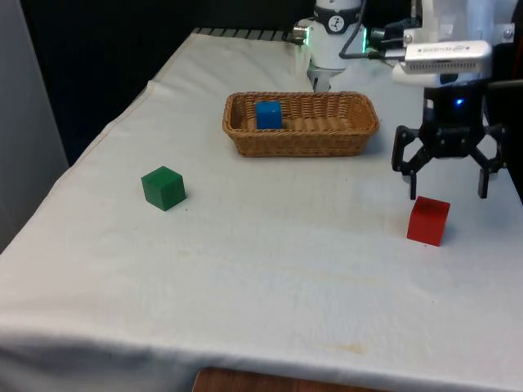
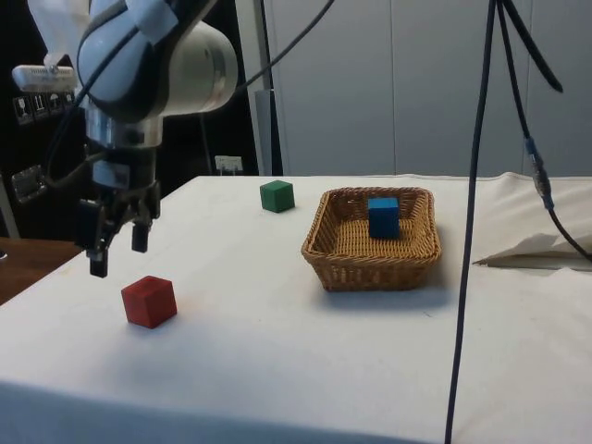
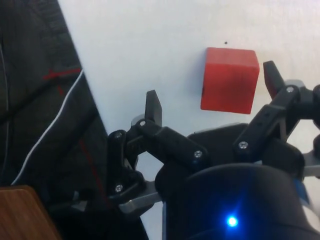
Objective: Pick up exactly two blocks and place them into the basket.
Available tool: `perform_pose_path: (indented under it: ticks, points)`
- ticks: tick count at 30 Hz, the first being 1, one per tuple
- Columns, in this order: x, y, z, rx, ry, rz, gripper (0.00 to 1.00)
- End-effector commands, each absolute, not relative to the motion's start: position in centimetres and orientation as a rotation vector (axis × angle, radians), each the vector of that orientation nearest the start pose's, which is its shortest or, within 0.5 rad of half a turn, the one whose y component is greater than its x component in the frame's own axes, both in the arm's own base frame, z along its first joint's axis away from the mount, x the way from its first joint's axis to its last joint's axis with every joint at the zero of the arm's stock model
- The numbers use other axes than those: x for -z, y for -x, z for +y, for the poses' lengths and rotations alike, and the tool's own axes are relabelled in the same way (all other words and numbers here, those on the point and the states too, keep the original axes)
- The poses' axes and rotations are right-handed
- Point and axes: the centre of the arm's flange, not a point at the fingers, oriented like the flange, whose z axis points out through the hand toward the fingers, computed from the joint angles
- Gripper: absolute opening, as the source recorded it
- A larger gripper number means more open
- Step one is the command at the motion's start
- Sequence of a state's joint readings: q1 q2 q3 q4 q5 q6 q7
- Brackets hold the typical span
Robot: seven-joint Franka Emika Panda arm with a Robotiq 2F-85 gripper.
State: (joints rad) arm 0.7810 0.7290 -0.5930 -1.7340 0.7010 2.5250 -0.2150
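A red block (image 1: 428,220) (image 2: 148,302) (image 3: 230,80) lies on the white cloth near the front view's right edge. My gripper (image 1: 447,194) (image 2: 118,257) (image 3: 211,90) hangs open just above it, a little towards the robot's side, with nothing between the fingers. The wicker basket (image 1: 298,143) (image 2: 370,268) stands at the middle back, and a blue block (image 1: 268,114) (image 2: 383,216) rests inside it. A green block (image 1: 163,188) (image 2: 277,196) sits alone on the cloth at the front view's left.
The table's edge (image 3: 92,100) runs close beside the gripper, with dark floor beyond it. Black cables (image 2: 467,277) hang down in front of the side camera, to the right of the basket.
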Motion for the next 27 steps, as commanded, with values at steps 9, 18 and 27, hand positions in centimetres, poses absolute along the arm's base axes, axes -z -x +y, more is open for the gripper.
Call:
perform_pose_path:
  ticks: [9, 18, 27]
  points:
    - [-20.9, -66.1, 16.8, 0.318, 3.056, 0.048, 1.0]
    - [-19.2, -65.9, 16.5, 0.284, 3.088, 0.116, 1.0]
    - [-18.6, -65.8, 16.7, 0.28, 3.088, 0.146, 1.0]
